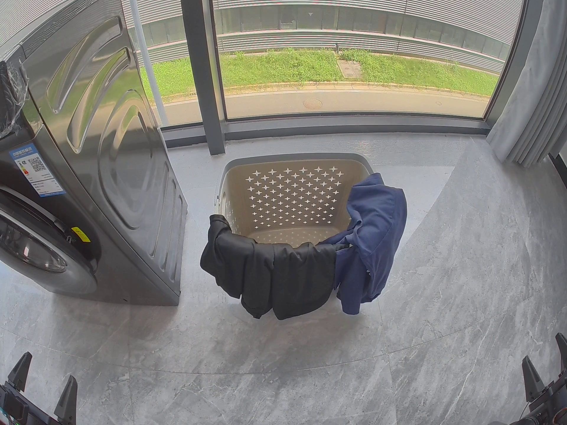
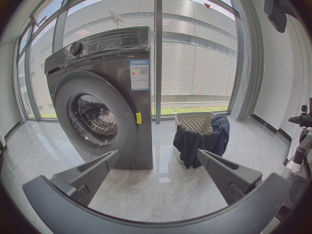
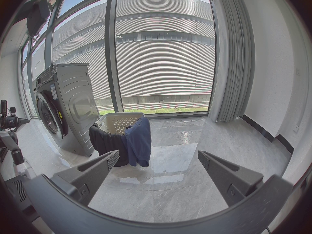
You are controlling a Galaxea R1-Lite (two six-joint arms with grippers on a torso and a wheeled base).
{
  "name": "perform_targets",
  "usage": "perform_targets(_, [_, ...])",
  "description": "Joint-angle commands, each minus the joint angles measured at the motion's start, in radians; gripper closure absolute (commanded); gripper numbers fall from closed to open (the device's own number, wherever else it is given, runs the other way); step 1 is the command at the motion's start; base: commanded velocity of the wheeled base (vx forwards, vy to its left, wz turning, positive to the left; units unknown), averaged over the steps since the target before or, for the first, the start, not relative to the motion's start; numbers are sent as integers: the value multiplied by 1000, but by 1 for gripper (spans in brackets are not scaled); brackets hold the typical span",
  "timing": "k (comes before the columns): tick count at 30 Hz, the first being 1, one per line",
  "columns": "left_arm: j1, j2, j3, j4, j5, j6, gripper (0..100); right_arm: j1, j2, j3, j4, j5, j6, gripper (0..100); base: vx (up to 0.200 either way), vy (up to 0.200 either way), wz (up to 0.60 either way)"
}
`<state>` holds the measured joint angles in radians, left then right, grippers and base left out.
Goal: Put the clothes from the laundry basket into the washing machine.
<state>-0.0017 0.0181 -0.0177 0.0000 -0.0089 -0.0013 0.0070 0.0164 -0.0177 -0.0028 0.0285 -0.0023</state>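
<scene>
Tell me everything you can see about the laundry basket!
The basket is beige and looks plastic, a rounded rectangle with star-shaped holes in its walls. It stands upright on the grey floor, to the right of the washing machine with a gap between, before the window. A black garment hangs over its near rim, a blue one over its right corner.

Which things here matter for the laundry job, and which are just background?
Job:
- laundry basket
- black garment and blue garment, both draped over the basket's rim
- washing machine
- left gripper and right gripper, both open and empty

Background:
- curtain
- window
- floor
</scene>
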Motion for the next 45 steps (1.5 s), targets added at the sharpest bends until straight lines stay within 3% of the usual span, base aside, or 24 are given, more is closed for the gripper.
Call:
perform_targets(1, [0,-17,18,0,0,0,0,1,-16,18,0,1,1,0,0,-200,0])
perform_targets(16, [0,-17,18,0,0,0,0,1,-16,18,0,1,1,0,0,-40,0])
perform_targets(25, [0,-17,18,0,1,-5,0,1,-16,18,0,1,-1,0,200,0,0])
perform_targets(34, [0,-17,18,0,1,-6,0,1,-16,18,0,1,-1,0,0,0,0])
perform_targets(45, [0,-17,18,0,0,-6,0,1,-16,18,0,1,1,0,164,0,0])
